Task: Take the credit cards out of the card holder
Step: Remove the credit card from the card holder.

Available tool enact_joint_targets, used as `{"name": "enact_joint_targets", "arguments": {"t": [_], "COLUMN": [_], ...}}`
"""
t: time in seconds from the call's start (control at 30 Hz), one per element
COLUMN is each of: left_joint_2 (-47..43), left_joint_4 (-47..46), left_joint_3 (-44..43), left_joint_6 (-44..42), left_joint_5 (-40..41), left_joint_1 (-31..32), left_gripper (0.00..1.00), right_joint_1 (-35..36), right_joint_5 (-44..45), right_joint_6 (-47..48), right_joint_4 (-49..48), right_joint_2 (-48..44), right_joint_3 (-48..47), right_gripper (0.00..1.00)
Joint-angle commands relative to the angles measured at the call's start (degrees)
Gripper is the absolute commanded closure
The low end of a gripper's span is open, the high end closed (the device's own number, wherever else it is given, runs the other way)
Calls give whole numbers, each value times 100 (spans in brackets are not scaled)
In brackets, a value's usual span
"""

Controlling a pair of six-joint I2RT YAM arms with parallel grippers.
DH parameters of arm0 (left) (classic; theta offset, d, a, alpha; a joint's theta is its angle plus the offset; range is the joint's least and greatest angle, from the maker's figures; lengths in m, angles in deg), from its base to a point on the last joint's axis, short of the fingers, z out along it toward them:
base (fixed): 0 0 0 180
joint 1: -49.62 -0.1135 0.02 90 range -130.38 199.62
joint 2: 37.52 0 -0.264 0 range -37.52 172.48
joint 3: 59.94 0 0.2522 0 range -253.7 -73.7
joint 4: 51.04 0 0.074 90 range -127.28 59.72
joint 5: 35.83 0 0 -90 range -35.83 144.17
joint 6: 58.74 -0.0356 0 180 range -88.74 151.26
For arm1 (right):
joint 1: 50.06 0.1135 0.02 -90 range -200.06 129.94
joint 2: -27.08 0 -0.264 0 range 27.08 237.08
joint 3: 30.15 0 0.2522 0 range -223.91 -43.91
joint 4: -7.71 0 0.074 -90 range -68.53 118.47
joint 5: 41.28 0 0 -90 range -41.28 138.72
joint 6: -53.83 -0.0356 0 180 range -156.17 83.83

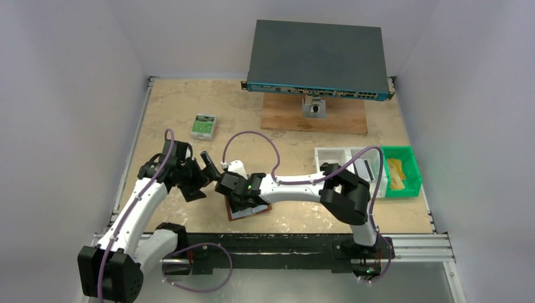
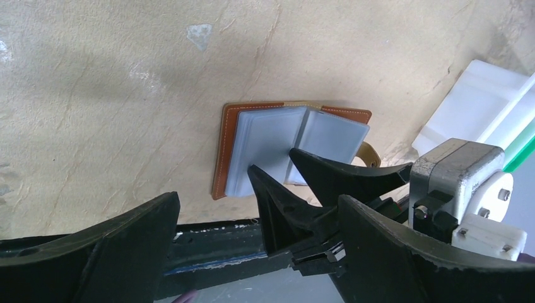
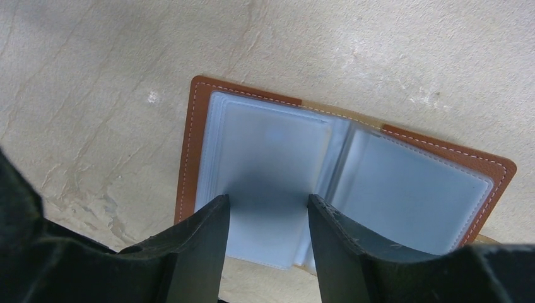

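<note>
The brown leather card holder (image 3: 191, 139) lies spread open on the table near the front edge, its grey-blue pockets (image 3: 416, 186) facing up. No credit cards stand out from the frosted pockets. My right gripper (image 3: 267, 199) is over the left-hand pocket page, its fingers apart with nothing gripped between them. From above, the right gripper (image 1: 243, 201) hides most of the card holder (image 1: 262, 209). My left gripper (image 1: 203, 178) hangs wide open just left of it, holding nothing. In the left wrist view the card holder (image 2: 265, 136) lies beyond the right gripper's fingers (image 2: 328, 170).
A small green-and-white box (image 1: 204, 125) lies at the back left. A network switch (image 1: 318, 60) sits on a wooden board (image 1: 315, 117) at the back. A white tray (image 1: 340, 161) and a green bin (image 1: 404, 170) stand to the right. The black rail (image 1: 284, 243) edges the front.
</note>
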Motion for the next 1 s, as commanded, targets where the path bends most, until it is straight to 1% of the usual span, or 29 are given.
{"name": "enact_joint_targets", "arguments": {"t": [0.0,0.1,0.33,0.57,0.7,0.8,0.83,0.9,0.97], "left_joint_2": [-39,-54,-64,-46,-6,22,40,84,194], "left_joint_4": [-189,-197,-208,-295,-393,-491,-504,-546,-654], "left_joint_3": [101,119,161,287,392,459,462,458,443], "left_joint_6": [-90,-100,-138,-176,-221,-280,-291,-308,-306], "left_joint_5": [-129,-146,-181,-292,-407,-480,-496,-435,-418], "left_joint_1": [-38,-38,-38,-38,-22,24,65,218,416], "left_gripper": [3,3,3,5,8,13,17,31,42], "right_joint_1": [31,29,-67,-328,-476,-605,-634,-744,-819], "right_joint_5": [190,-7,-408,-945,-1214,-1445,-1536,-1701,-1783], "right_joint_6": [-31,-95,-261,-388,-438,-476,-484,-494,-494], "right_joint_4": [221,146,-421,-1121,-1454,-1775,-1890,-2103,-2299], "right_joint_2": [99,133,-71,-340,-464,-595,-627,-696,-739], "right_joint_3": [-55,84,749,1424,1711,1972,2045,2186,2312], "right_gripper": [53,53,54,63,71,80,82,88,92]}}
